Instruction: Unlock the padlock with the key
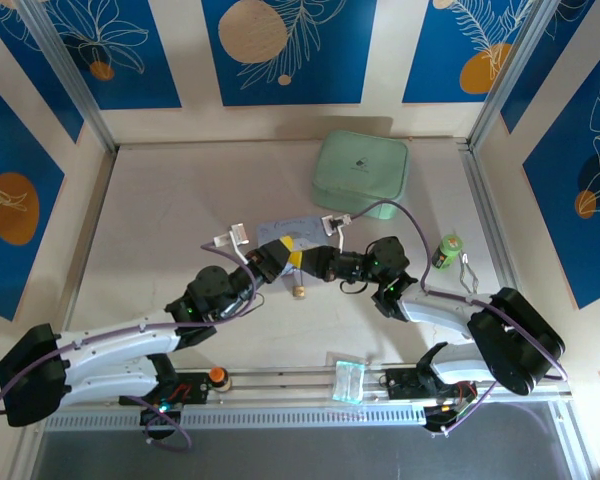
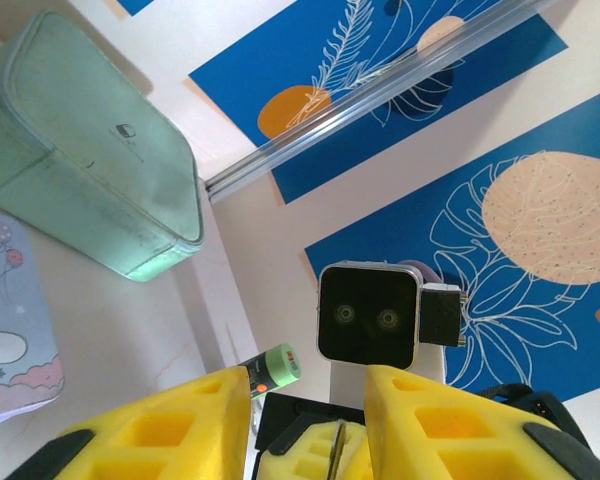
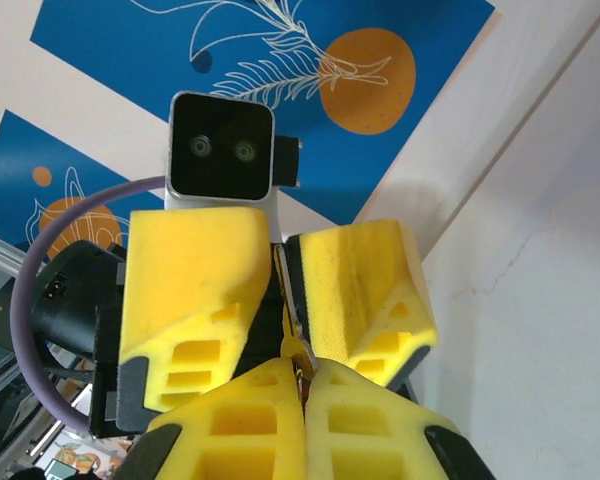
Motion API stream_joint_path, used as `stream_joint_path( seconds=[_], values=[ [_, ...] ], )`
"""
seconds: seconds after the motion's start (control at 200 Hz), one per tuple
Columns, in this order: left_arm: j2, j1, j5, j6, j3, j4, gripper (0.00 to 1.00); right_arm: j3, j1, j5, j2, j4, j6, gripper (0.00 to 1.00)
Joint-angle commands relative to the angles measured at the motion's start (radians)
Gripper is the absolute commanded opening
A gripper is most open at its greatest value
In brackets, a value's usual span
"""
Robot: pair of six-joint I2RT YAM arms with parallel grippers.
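Above the table (image 1: 160, 220), my right fingers (image 3: 305, 410) pinch the key (image 2: 337, 446) between my loosely parted left fingers (image 1: 283, 255), and the padlock (image 1: 300, 291) below lies untouched, not yet unlocked, I judge.

Bright, even light, soft shadows, slightly blurred wrist-view foregrounds.

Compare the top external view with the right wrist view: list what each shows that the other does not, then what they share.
Top external, not right wrist: the mint-green soft case, the small green bottle and the tiny brass-gold padlock lying on the pale table. Right wrist, not top external: the thin silver metal key pinched in the shut right tool. Both: the yellow-fingered left tool meeting the right tool tip to tip, and the blue leaf-patterned wall panels.
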Motion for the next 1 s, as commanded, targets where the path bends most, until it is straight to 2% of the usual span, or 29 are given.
stream_joint_path(
  seconds=[0.0, 0.115, 0.275, 0.51, 0.625, 0.725, 0.775, 0.87, 0.925, 0.991],
  values=[
    [-0.043, 0.014, -0.026, 0.025, 0.007, -0.031, 0.35, 0.037, -0.003, -0.036, -0.002, -0.051, -0.012, 0.03],
    [-0.07, 0.026, -0.023, 0.034, 0.025, -0.108, 0.3, 0.053, -0.003, -0.05, -0.008, -0.141, -0.034, 0.02],
    [-0.073, 0.029, -0.003, 0.044, 0.053, -0.176, 0.18, 0.058, -0.005, -0.067, -0.004, -0.149, -0.033, 0.02],
    [-0.059, 0.049, 0.034, 0.007, 0.054, -0.2, 0.18, 0.083, -0.003, -0.106, 0.012, -0.194, -0.048, 0.02],
    [-0.056, 0.054, 0.048, 0.002, 0.059, -0.211, 0.0, 0.083, -0.008, -0.106, 0.011, -0.208, -0.052, 0.02],
    [-0.054, 0.055, 0.06, 0.011, 0.075, -0.24, 0.0, 0.093, -0.011, -0.108, 0.012, -0.24, -0.065, 0.03],
    [-0.051, 0.055, 0.069, 0.007, 0.081, -0.245, 0.0, 0.094, -0.014, -0.103, 0.01, -0.245, -0.063, 0.11],
    [-0.05, 0.054, 0.063, -0.014, 0.078, -0.235, 0.0, 0.085, -0.022, -0.08, 0.003, -0.231, -0.039, 0.47],
    [-0.056, 0.055, 0.038, -0.029, 0.07, -0.226, 0.0, 0.064, -0.023, -0.043, -0.007, -0.186, -0.016, 0.57],
    [-0.062, 0.055, -0.001, -0.049, 0.057, -0.201, 0.0, 0.044, -0.021, 0.0, -0.012, -0.121, 0.016, 0.59]
  ],
)
